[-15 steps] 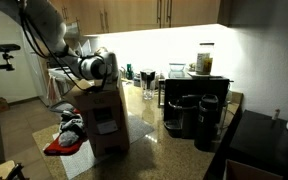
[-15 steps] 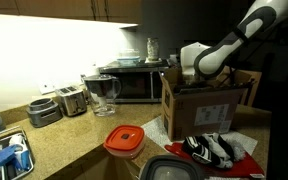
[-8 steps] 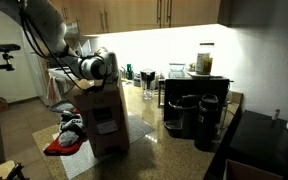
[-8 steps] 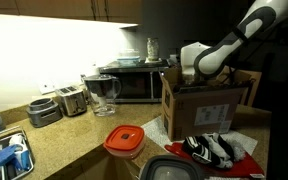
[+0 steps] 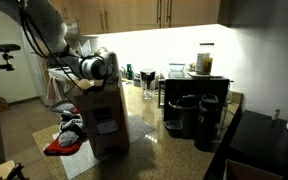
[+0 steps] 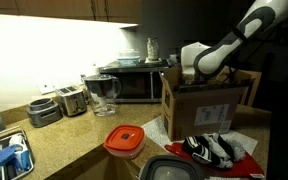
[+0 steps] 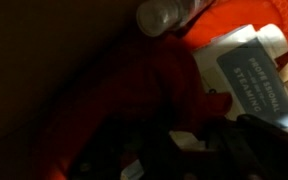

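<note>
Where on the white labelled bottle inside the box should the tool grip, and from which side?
Probably across the labelled body of the white bottle, coming down through the open top of the cardboard box. It lies on its side on the orange cloth, long sides exposed; the box walls block a sideways approach.

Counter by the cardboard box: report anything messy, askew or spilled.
A black-and-white bundle lies crumpled on a red sheet at the foot of the open cardboard box, loose on the counter. In the wrist view, what looks like a bottle lies on its side among red material. No spill shows.
</note>
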`<state>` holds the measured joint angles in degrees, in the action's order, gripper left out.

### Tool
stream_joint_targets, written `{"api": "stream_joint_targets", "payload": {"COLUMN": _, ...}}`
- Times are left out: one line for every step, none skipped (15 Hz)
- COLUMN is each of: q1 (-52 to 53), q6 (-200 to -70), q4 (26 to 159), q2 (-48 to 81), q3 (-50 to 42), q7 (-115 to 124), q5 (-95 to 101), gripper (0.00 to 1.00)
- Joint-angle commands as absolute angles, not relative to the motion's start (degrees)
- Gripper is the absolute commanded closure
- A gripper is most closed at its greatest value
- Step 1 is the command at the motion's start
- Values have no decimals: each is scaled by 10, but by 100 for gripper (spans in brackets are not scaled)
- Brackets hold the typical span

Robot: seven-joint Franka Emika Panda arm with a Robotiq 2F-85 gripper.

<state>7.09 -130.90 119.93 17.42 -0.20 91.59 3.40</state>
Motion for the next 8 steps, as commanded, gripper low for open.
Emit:
{"api": "stream_joint_targets", "payload": {"q1": 62, "q6": -1327, "q4": 1220, "q2": 164, "q3": 4, "q7": 871, "q5": 4, "gripper": 96}}
{"api": "stream_joint_targets", "payload": {"q1": 60, "q6": -1326, "q4": 1221, "q2": 161, "q3": 5, "q7": 861, "q5": -3, "gripper": 96}}
{"api": "stream_joint_targets", "payload": {"q1": 60, "q6": -1323, "q4": 1222, "q2": 157, "q3": 5, "q7": 851, "q5": -8, "gripper": 96}}
{"api": "stream_joint_targets", "payload": {"q1": 59, "q6": -1321, "q4": 1223, "q2": 154, "q3": 6, "q7": 841, "q5": -12, "gripper": 96}}
{"api": "stream_joint_targets", "payload": {"q1": 60, "q6": -1319, "q4": 1224, "q2": 151, "q3": 6, "q7": 832, "q5": -14, "gripper": 96}}
{"api": "stream_joint_targets", "payload": {"q1": 61, "q6": -1317, "q4": 1225, "q2": 147, "q3": 6, "q7": 821, "q5": -16, "gripper": 96}}
{"api": "stream_joint_targets", "payload": {"q1": 61, "q6": -1313, "q4": 1226, "q2": 143, "q3": 8, "q7": 806, "q5": -20, "gripper": 96}}
{"api": "stream_joint_targets", "payload": {"q1": 62, "q6": -1310, "q4": 1228, "q2": 138, "q3": 8, "q7": 795, "q5": -19, "gripper": 96}}
